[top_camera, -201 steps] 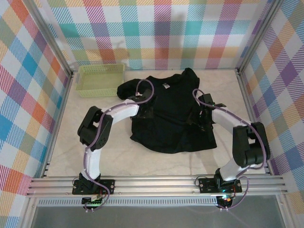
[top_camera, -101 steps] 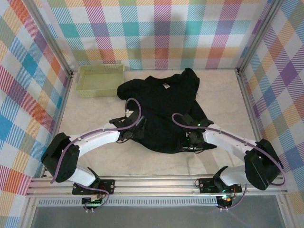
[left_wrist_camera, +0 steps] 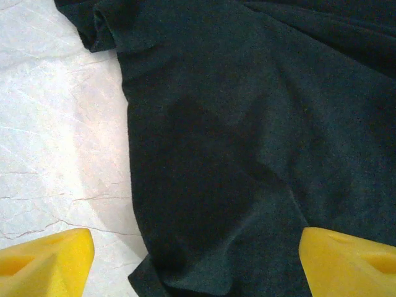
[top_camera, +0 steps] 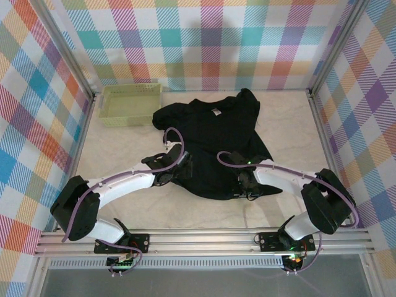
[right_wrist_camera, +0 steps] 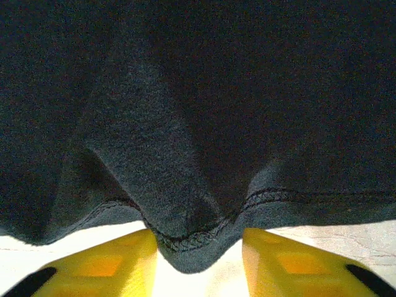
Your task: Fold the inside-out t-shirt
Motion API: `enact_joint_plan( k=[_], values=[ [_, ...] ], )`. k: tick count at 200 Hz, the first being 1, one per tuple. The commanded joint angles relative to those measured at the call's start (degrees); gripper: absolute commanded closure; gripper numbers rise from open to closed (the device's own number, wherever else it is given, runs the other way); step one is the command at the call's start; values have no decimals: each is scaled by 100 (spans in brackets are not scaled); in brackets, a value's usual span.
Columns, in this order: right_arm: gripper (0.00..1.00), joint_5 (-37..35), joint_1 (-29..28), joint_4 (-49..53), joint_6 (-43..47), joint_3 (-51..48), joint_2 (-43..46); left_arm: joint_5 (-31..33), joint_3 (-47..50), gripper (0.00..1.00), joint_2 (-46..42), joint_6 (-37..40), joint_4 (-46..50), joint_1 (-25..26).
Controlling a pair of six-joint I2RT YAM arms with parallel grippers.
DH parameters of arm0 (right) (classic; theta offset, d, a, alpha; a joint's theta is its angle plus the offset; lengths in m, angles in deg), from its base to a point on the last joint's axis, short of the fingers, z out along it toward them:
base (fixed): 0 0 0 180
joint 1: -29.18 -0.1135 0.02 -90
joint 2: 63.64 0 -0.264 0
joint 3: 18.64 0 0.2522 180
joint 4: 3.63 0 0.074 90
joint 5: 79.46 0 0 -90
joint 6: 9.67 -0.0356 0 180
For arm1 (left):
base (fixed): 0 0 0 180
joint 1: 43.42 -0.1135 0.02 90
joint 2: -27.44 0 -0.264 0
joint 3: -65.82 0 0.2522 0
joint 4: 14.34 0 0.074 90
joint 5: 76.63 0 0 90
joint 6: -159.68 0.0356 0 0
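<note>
At the near hem of the black t-shirt (top_camera: pixel 216 139), the right end effector (right_wrist_camera: pixel 198 247) is closing on a puckered fold of cloth bunched between its yellow fingers (right_wrist_camera: pixel 105 263). The left end effector (left_wrist_camera: pixel 198 266) is released. Its fingers are spread wide across the shirt's left side edge, one over bare table (top_camera: pixel 124 148) and the other over cloth. The t-shirt lies spread on the middle of the table, its white tag (top_camera: pixel 216 112) toward the far end. At the far left a pale green basket (top_camera: pixel 130 104) sits just beside a sleeve.
</note>
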Motion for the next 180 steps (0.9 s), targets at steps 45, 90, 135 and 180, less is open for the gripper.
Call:
enact_joint_plan(
  k=[45,90,135,180],
  values=[
    [90,-294,-45,315,-1,195,178,186,77,12,-217,389,-230,297],
    [90,-489,-44,751,76,468,705,383,-47,9,-243,782,-363,741],
    [92,-673,-21,962,121,765,1111,184,53,2,-282,1388,-1141,1370],
    [92,-485,264,965,284,1235,1501,-385,38,0,-134,2055,-1999,1981]
  ],
)
